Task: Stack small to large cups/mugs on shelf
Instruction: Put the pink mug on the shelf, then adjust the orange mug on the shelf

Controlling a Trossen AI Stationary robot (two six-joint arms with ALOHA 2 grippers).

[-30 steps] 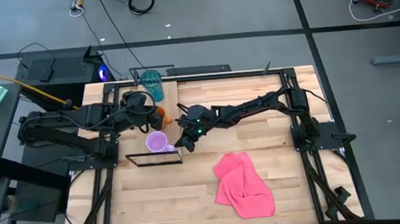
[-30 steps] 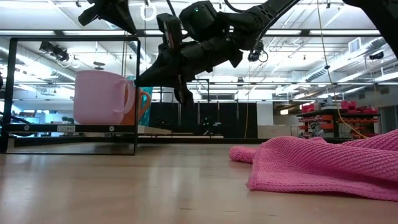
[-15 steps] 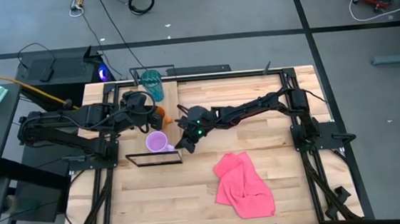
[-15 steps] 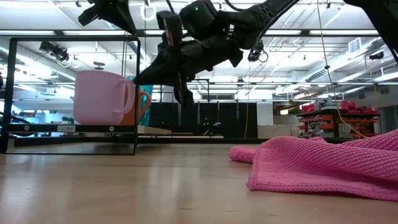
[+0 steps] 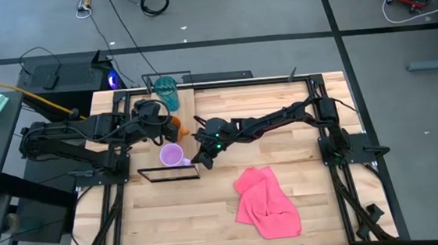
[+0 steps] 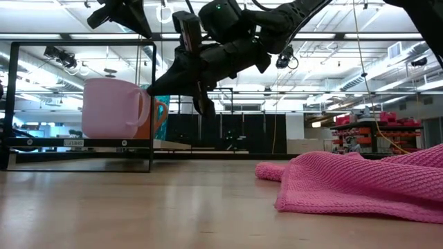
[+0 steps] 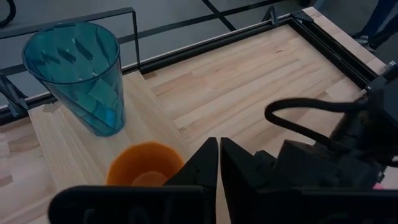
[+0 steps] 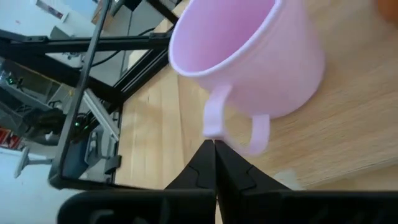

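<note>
With the lilac mug (image 8: 249,62) standing on the shelf (image 7: 68,149) beside the orange mug (image 7: 144,163) and teal tumbler (image 7: 78,71), hovering right pincer (image 5: 200,157) near its handle, fingers together, likely needing clean retreat.

A lilac mug (image 6: 111,108) stands on the shelf (image 6: 83,143) at the left, its handle turned right; an orange mug (image 6: 154,117) peeks out just behind it, with a sliver of teal beyond; a dark gripper (image 6: 201,104) hangs above the table (image 6: 173,207), right of the shelf, fingertips pointing left; a pink cloth (image 6: 360,181) lies crumpled at the near right.
</note>
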